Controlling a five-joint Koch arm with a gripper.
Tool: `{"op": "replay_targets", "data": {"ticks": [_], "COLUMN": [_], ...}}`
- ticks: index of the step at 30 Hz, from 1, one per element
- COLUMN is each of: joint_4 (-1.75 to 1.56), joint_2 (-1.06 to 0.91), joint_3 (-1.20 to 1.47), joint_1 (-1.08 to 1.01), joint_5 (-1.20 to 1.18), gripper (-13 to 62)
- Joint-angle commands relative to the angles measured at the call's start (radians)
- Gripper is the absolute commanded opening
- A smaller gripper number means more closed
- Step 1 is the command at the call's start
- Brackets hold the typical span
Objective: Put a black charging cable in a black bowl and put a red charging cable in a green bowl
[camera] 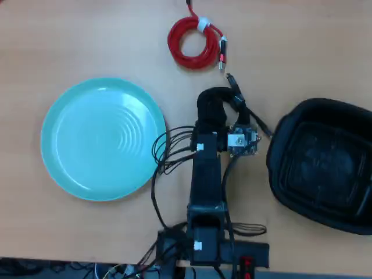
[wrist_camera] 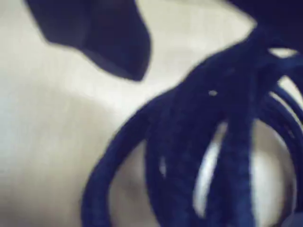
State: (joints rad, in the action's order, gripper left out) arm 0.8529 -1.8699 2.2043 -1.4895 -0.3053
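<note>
- Two dishes flank the arm in the overhead view: the green bowl to the left and the black bowl to the right, both lying flat on the wooden table.
- Neither bowl holds anything; the green one shows only its ripple rings, the black one its ridged inside.
- At the top of the overhead view, the red charging cable lies in a neat round coil on the table, bound by a white tie, with one plug end trailing down the right side of the coil and the other end running up to the picture's top edge. It sits well apart from both bowls.
- Close under the wrist camera, the black charging cable fills the right and lower part of the picture as several looped strands (badly blurred, and tinted bluish), over the pale table.
- In the overhead view a short black strand with a small plug end pokes out just above and to the right of the arm's head, between the red coil and the black bowl.
- Both dark fingers of the gripper show in the wrist view, at upper left and upper right, the left one's tip just beside the nearest loop; whether it touches is unclear.
- From above, the arm covers the claw, so I cannot tell how wide it stands or whether it has the cable.
- Loose black wires of the robot spread left of the arm, near the green bowl's rim.
</note>
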Motion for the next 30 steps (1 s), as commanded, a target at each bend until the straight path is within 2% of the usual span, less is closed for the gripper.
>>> {"op": "replay_targets", "data": {"ticks": [1, 9, 16, 28, 30], "joint_4": [-0.072, -0.152, -0.219, -0.221, -0.222], "joint_2": [-0.005, 0.002, 0.040, 0.072, 0.072], "joint_3": [-0.003, 0.075, 0.077, 0.101, 0.101], "joint_1": [0.000, 0.015, 0.018, 0.002, -0.012], "joint_5": [-0.032, -0.063, -0.063, -0.069, -0.075], "gripper": [57.5, 56.2, 49.4, 48.5, 45.6]}}
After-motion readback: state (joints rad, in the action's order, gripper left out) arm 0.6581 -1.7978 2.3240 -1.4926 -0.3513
